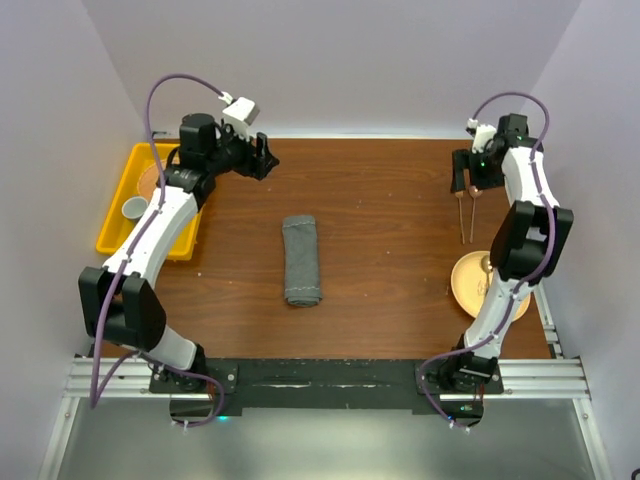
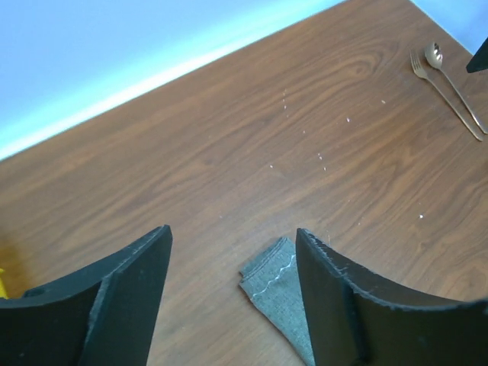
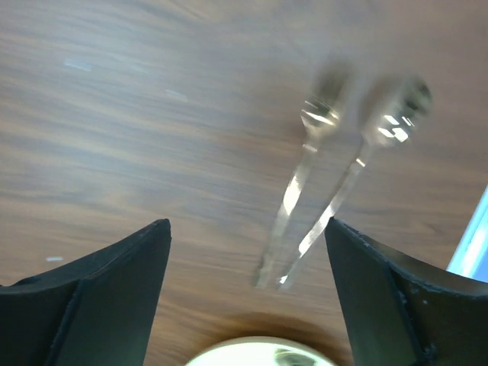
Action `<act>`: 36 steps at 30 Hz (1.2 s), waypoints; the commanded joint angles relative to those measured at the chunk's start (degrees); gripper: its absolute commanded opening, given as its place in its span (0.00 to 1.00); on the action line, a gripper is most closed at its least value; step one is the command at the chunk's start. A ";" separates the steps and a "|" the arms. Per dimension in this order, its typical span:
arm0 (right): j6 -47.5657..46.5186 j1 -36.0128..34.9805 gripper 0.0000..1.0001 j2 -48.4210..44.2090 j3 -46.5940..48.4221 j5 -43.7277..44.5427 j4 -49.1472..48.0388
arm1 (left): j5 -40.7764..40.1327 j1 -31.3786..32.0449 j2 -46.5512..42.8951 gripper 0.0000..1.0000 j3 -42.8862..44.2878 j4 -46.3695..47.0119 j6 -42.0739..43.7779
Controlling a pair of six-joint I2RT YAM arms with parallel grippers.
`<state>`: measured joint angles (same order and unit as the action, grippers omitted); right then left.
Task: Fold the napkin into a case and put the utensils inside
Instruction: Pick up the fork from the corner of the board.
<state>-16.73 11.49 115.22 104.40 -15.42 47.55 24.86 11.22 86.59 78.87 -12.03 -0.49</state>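
case (image 1: 301,260): 1, folded, well apart from left gripper (image 2: 232,232), only a corner showing beside its finger | utensils (image 1: 461,222): 2, fork (image 3: 293,194) + spoon (image 3: 357,171), blurred, just ahead of right gripper (image 3: 248,225) | both grippers wide, empty | plate (image 3: 259,352): 1, cut off

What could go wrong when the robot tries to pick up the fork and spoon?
The fork and spoon lie flat and close together, handle ends nearly touching, so the open right gripper might grab both or knock one aside. They are thin, so they could slip out. The case is only folded cloth in the middle of the table; pushing them in might unfold it.
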 commanded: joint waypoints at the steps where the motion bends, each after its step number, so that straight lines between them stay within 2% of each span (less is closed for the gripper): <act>1: -4.10 0.91 0.77 5.08 7.91 3.55 3.60 | 0.89 -0.94 2.18 0.68 0.93 1.31 -1.80; 4: -4.19 0.91 0.66 9.82 10.64 5.13 2.81 | 1.33 -1.03 4.11 0.67 1.55 0.35 -1.79; 11: -3.22 0.91 0.52 15.64 12.76 6.19 1.50 | 1.42 -1.20 7.19 0.67 3.13 -1.94 -1.53; 20: -3.05 0.99 0.48 17.93 11.18 6.81 0.44 | 1.59 -1.20 9.48 0.67 4.19 -2.21 -2.06; 25: -2.08 0.91 0.42 18.90 9.51 5.85 -0.97 | 1.42 -1.38 9.83 0.67 4.19 -2.64 -2.23; 31: 0.29 0.91 0.41 19.78 7.75 4.79 -2.29 | 1.24 -2.26 9.74 0.67 3.66 -4.84 -2.67; 33: 0.65 0.99 0.36 19.69 7.05 4.79 -2.81 | 1.15 -2.70 9.22 0.67 3.31 -5.11 -2.67; 36: 1.09 0.91 0.19 18.38 5.91 4.61 -3.87 | 0.89 -3.13 8.34 0.67 2.34 -5.11 -2.32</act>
<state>-17.28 12.38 133.99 112.33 -9.96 45.65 25.30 9.17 96.03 80.49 -17.08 -2.39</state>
